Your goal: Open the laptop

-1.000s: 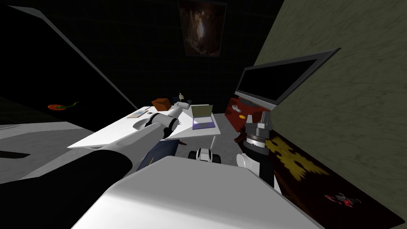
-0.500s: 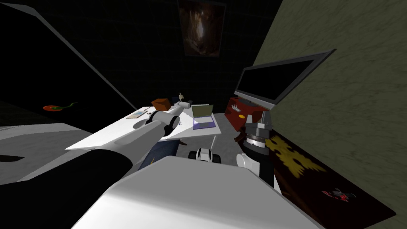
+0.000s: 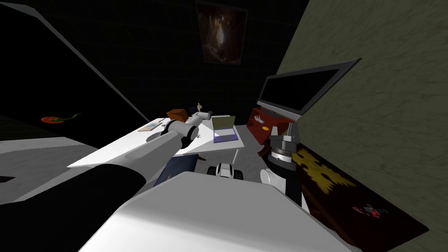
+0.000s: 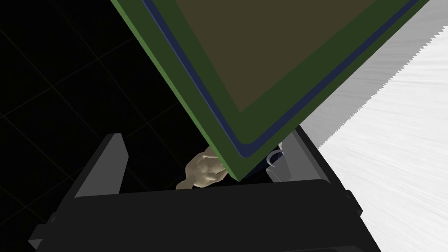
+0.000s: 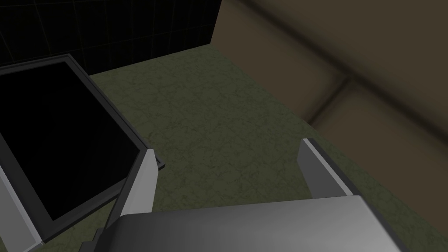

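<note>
1. laptop (image 3: 225, 129): stands on the white worktop (image 3: 118, 146), toward its right end. lid raised about upright, purple keyboard deck facing me. judged: open already, or all but.
2. key relation: the left tool (image 4: 205, 140) sits at the lid's left edge, so the laptop lies to the tool's right. in the left wrist view one corner of the lid (green frame, blue inner line, dull olive screen) pokes into the gap between the two fingers.
3. left tool state: released, fingers spread wide, not clamped on the lid. one finger (image 4: 107, 168) stands clear of the lid. the other is partly hidden behind it, so contact cannot be told.
4. long axis: the hinge line runs left to right as i face it, and the lid swings away from me. judged: any further push belongs on the lid's upper part, directed away from me.
5. nearer arm: left, by far. the right tool (image 5: 227, 146) is raised at my right side, well apart from the laptop, released and holding nothing.
6. small beige figurine (image 4: 203, 170) sits just behind the lid corner, near the left tool. judged: it could be knocked if the tool sweeps sideways.
7. writing: no brand, label or text readable on lid, deck or worktop.
</note>
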Robot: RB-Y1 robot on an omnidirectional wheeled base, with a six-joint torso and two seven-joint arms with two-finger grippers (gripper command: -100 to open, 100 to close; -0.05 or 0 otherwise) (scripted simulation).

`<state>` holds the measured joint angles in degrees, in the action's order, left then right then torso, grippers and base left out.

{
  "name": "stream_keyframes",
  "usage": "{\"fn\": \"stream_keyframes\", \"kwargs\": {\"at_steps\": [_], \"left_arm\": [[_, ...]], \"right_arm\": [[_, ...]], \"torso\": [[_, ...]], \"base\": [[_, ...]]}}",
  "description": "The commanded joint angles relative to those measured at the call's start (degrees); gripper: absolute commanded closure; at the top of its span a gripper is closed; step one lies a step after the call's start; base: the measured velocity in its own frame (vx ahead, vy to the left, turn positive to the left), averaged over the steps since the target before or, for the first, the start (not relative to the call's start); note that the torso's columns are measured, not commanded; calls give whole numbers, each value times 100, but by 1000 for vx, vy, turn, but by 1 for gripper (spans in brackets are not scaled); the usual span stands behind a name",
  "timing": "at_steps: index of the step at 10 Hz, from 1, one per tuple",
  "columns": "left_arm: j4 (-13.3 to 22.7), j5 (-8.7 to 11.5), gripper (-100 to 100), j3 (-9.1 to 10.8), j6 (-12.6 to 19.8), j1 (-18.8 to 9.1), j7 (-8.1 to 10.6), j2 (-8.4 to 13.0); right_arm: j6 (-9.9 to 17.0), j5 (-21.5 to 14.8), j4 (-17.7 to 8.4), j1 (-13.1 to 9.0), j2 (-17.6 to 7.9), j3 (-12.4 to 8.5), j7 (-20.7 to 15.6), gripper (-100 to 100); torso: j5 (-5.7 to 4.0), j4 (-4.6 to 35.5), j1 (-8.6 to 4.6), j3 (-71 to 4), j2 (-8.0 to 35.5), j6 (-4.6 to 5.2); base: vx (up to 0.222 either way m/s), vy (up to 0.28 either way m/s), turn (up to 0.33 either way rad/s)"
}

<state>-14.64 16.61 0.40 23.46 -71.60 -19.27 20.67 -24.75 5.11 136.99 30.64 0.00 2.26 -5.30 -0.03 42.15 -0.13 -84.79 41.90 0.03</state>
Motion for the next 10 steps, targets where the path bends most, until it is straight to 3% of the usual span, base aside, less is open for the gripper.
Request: {"fn": "stream_keyframes", "kwargs": {"at_steps": [1,2,4,7,8,10], "left_arm": [[-506,-79,-100,-13,69,188,97,-2],[-688,-79,-100,-13,79,188,97,-2],[-293,-79,-100,-13,69,188,97,-2],[-318,-74,-100,-14,83,175,113,-5],[-262,-59,100,-12,27,150,80,-6],[-409,-186,100,-20,-358,378,111,-32]], "right_arm": [[0,0,0,0,0,0,0,0],[0,0,0,0,0,0,0,0],[0,0,0,-1,0,0,0,0],[0,0,0,-1,0,0,0,0],[0,0,0,-1,0,0,0,0],[0,0,0,-1,1,0,0,0]], "torso": [[4,0,12,1,4,-4],[3,11,12,17,32,-3],[2,21,8,41,66,-4],[3,14,14,22,37,-2],[4,11,14,19,32,-4],[3,13,8,25,43,-4]], "base": [[72,16,4],[29,1,3],[-5,-7,-3],[-8,-1,2],[0,0,0],[-44,-37,46]]}}
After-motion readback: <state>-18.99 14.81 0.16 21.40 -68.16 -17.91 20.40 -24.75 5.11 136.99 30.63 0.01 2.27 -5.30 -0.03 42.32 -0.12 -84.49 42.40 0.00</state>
